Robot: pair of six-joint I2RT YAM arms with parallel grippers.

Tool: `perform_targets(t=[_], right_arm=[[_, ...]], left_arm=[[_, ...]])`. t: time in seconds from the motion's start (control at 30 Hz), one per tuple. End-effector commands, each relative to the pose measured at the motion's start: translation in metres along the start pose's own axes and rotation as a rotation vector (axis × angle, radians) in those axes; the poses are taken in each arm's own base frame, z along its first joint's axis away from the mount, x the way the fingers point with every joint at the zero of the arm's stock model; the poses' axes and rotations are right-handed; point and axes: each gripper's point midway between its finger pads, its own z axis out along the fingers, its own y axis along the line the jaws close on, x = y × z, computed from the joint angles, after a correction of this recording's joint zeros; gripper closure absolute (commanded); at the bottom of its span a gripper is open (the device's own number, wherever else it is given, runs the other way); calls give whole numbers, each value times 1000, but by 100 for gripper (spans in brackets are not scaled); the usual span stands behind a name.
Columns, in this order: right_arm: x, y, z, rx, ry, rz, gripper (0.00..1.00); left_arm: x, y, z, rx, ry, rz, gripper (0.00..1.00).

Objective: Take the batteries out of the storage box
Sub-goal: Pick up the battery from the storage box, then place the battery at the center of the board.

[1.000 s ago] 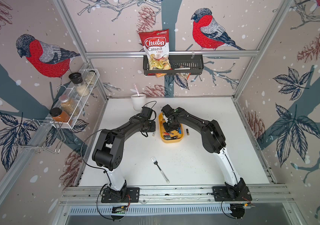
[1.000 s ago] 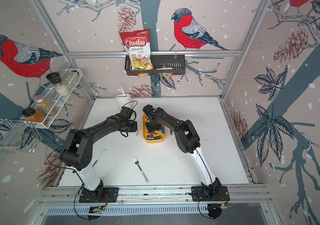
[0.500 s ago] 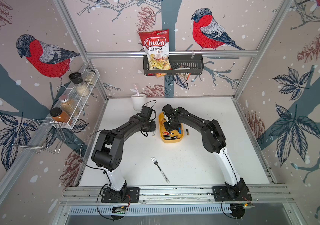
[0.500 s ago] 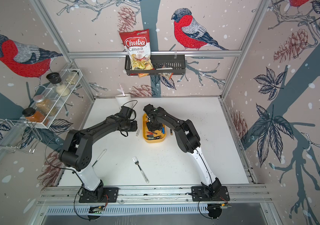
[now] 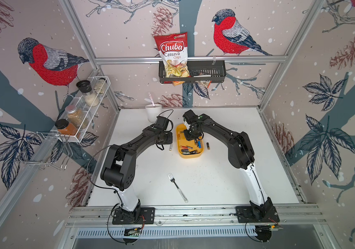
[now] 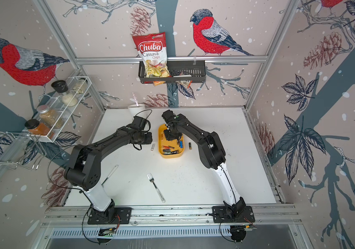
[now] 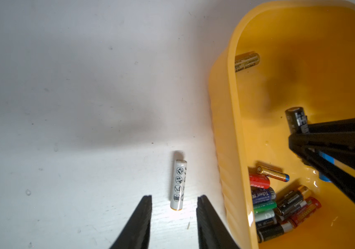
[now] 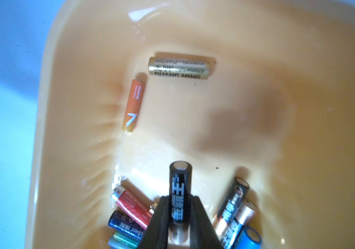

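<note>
Right jaws: clamped on black battery (image 8: pixel 179 194) in storage box (image 8: pixel 47 107).
Left jaws: slightly apart, empty, by white battery (image 7: pixel 178 185) on counter (image 7: pixel 64 86), box's 9 o'clock.

Both top views look steeply down from high at the front over the whole table (image 5: pixel 215 183), nearly alike. Each wrist camera sits close behind its jaws. The left sees the storage box (image 7: pixel 226 129) beside them, the right sees it ahead. Both show the gold battery (image 8: pixel 178 68) beyond.
</note>
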Motion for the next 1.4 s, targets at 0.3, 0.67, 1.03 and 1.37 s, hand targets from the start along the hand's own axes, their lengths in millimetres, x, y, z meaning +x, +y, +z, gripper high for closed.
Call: perform_targets(t=[0.3, 0.67, 1.03, 1.37], right_arm=[[-7, -58, -60, 82, -68, 100, 79], [35, -110, -65, 137, -51, 200, 79], [74, -125, -36, 145, 16, 248, 79], [89, -127, -21, 139, 52, 260, 79]], left_arm=[[-3, -4, -4, 15, -1, -2, 61], [-2, -6, 0, 23, 6, -3, 60], [1, -7, 3, 23, 20, 0, 60], [-1, -9, 7, 23, 26, 6, 60]])
